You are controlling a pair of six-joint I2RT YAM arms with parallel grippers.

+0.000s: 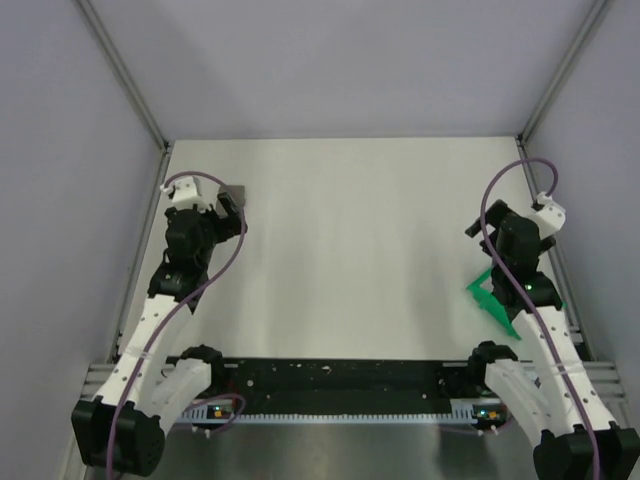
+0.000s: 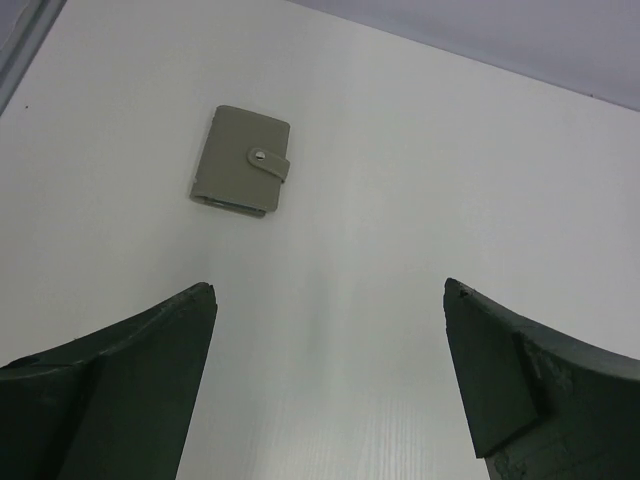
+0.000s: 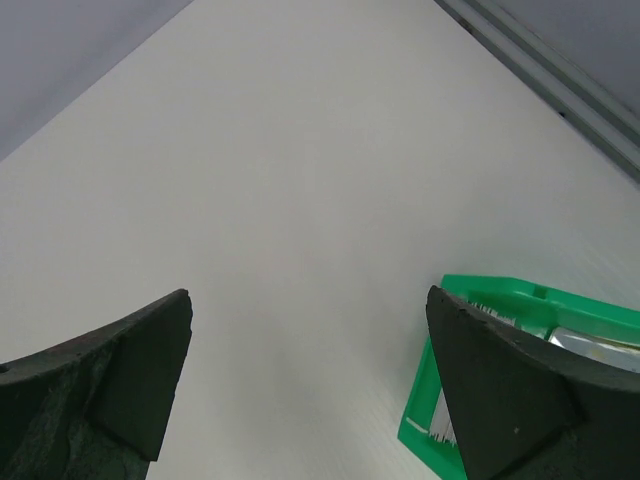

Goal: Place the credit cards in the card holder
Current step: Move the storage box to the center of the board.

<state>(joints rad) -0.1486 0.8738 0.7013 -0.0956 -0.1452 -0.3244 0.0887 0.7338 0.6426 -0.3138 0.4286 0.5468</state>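
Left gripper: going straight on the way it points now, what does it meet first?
Probably bare table. The left gripper, open, aims mostly forward and only slightly down; the card holder lies ahead but left of its centre line, so likely missed. Depth is unclear.

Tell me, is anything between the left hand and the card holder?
Nothing visible. In the left wrist view the open left hand looks across bare table to the card holder, which lies flat ahead with its strap snapped shut.
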